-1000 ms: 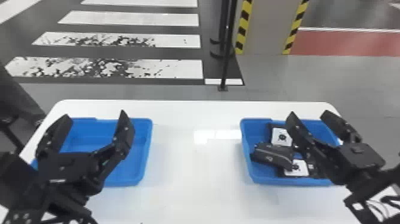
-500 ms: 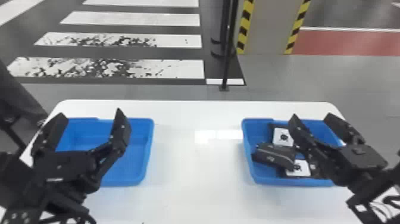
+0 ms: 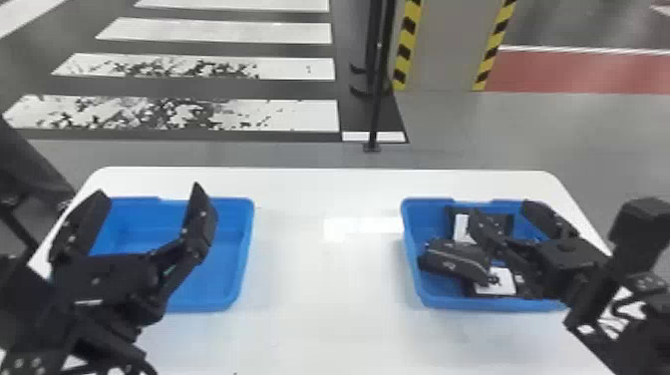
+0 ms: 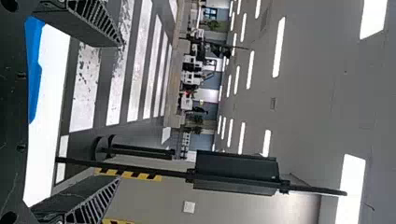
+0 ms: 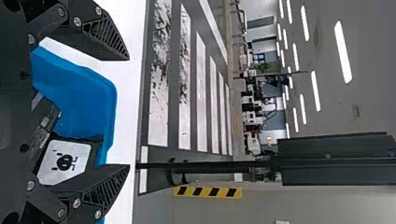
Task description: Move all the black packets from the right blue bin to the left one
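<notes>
- Holds the left gripper [image 3: 149, 188] wide at the left blue bin [image 3: 248, 239].
- Holds the right gripper [image 3: 500, 208] wide too, at the right blue bin [image 3: 418, 294].
- Has black packets [image 3: 451, 259] lying inside that right bin, some with white labels [image 5: 64, 162], on the white table [image 3: 324, 304].

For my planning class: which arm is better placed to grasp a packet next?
Probably right: the right gripper hangs open over the right bin, where packets lie; the left gripper is by the left bin.

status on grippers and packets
Left gripper open, empty. Right gripper open at right bin. Black packets inside, right gripper partly blocking head view.
</notes>
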`<state>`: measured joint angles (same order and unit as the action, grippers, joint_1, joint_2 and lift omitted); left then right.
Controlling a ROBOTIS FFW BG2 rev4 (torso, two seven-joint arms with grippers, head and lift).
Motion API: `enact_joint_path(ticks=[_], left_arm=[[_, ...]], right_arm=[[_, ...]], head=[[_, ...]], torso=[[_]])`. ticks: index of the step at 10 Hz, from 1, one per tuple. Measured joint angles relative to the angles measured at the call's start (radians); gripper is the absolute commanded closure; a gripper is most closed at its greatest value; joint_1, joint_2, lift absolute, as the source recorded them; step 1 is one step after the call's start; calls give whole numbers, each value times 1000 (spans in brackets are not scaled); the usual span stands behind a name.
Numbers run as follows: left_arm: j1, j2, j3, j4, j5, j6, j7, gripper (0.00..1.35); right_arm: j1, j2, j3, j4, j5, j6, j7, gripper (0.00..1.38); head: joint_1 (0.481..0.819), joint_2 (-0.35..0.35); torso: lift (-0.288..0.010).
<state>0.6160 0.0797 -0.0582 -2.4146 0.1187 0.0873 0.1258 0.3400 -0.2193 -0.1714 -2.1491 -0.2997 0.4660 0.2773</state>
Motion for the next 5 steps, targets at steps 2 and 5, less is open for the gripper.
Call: enact_joint_path(ticks=[2,5], left_arm=[[-1,1,-4,3,1,3,0,-2],[-3,1,-7,6,3,8,0,-2]], right_arm=[[-68,-3,0,115,31,47,46,222],[-127,-14,17,227,61,121,75,223]], head=[[695,-64],[695,-74]], torso=[[-140],[-140]])
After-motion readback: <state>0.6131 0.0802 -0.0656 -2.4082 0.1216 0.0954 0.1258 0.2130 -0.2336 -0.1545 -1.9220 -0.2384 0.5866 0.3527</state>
